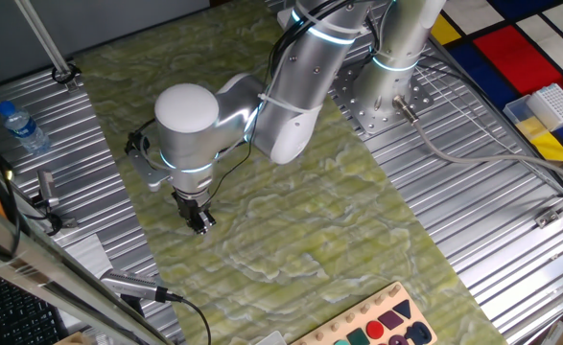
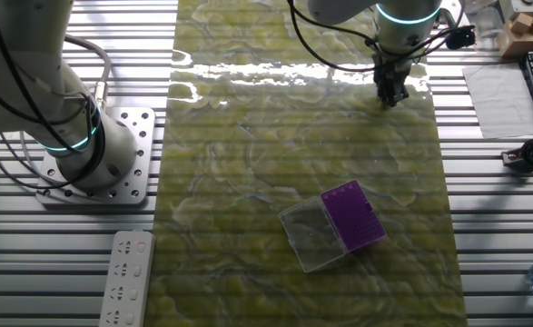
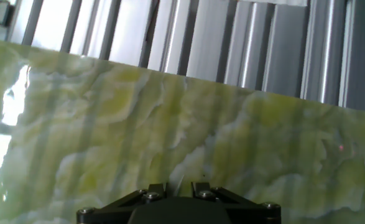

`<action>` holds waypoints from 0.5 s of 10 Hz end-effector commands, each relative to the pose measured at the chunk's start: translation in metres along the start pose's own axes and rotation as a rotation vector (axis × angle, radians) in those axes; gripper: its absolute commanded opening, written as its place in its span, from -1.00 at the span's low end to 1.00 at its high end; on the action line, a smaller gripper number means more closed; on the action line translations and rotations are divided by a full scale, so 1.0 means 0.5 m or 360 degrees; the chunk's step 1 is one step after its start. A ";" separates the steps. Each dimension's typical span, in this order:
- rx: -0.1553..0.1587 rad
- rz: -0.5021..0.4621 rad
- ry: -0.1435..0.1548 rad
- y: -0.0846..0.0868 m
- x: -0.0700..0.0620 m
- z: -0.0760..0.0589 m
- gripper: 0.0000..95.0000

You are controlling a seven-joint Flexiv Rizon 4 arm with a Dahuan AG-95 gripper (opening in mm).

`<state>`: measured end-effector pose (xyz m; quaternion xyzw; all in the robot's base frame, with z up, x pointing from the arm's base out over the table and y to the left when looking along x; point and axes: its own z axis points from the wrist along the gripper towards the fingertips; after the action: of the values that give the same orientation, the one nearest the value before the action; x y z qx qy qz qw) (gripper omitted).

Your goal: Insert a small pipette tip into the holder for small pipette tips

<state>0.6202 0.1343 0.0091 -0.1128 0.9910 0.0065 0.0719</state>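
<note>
The holder for small pipette tips (image 2: 354, 214) is a flat purple square box dotted with holes, lying on the green marbled mat with its clear cover (image 2: 311, 236) open beside it. It shows only in the other fixed view. My gripper (image 1: 200, 224) (image 2: 391, 98) hangs low over the mat near its edge, well away from the holder. In the hand view the gripper (image 3: 178, 186) has its fingers close together, with a pale tapered sliver between them that looks like the small pipette tip (image 3: 177, 181).
Ribbed metal table (image 3: 232, 50) surrounds the mat. A water bottle (image 1: 24, 126) stands on one side and a white gridded rack (image 1: 554, 103) on the other. A shape-puzzle board (image 1: 377, 328), a power strip (image 2: 125, 277) and a second arm's base (image 2: 75, 154) lie off the mat.
</note>
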 end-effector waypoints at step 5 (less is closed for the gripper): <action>0.0010 -0.0055 0.0032 0.000 0.001 -0.003 -0.60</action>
<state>0.6200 0.1336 0.0112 -0.1322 0.9893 -0.0005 0.0624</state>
